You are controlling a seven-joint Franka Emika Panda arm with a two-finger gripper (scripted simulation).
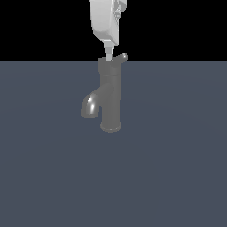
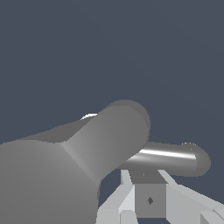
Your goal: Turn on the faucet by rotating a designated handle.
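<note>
The faucet [image 1: 110,99] stands upright on the grey desk [image 1: 177,168], near the middle of the exterior view, its flared base planted on the surface and its short curved spout [image 1: 90,106] bending down toward the exterior view's left. On top of the column sits the handle [image 1: 113,60], a flat cap whose thin lever points out toward the exterior view's right and slightly upward.

The hand [image 1: 108,56] hangs straight down over the cap, its fingertips at the handle's level just beside the root of the lever. That placement suggests it means to push the lever sideways rather than grip it. The wrist view shows the shiny spout lying lower down, beyond the fingers [image 2: 131,199]. How far the hand is open I cannot tell; nothing seems clamped.
</note>
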